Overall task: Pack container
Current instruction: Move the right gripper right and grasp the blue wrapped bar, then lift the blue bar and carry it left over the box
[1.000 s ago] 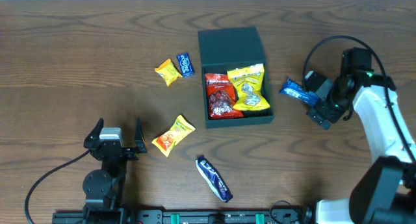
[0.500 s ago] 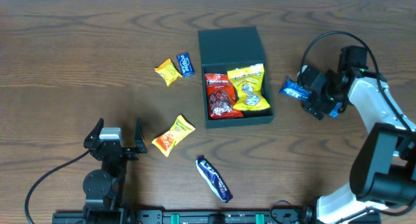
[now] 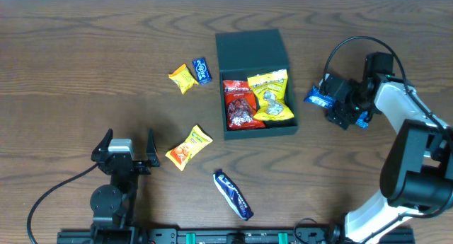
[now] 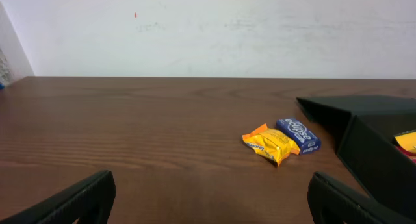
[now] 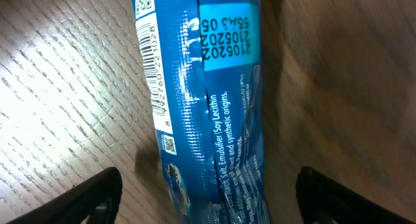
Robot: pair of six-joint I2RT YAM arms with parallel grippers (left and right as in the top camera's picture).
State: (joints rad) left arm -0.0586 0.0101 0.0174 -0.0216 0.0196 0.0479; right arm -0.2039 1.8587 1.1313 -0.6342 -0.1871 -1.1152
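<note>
The dark teal container (image 3: 260, 131) stands mid-table with its lid (image 3: 251, 49) folded back, and a red packet (image 3: 241, 106) and a yellow packet (image 3: 271, 97) lie inside. Just right of it lies a blue snack packet (image 3: 316, 97). My right gripper (image 3: 334, 104) is down over that packet. In the right wrist view the blue packet (image 5: 208, 100) runs lengthwise between the spread fingers (image 5: 91, 198), with a gap on each side, so the right gripper (image 5: 208, 201) is open. My left gripper (image 3: 127, 146) rests open at the front left and is empty (image 4: 211, 198).
Loose on the table are a small yellow packet (image 3: 182, 78) and a small blue packet (image 3: 202, 70) left of the container, an orange-yellow packet (image 3: 188, 146) and a blue bar (image 3: 233, 194) nearer the front. The left wrist view shows the container's side (image 4: 370, 146).
My right gripper has moved left onto the blue packet and now straddles it, and its fingers have narrowed a little. The left arm has not moved.
</note>
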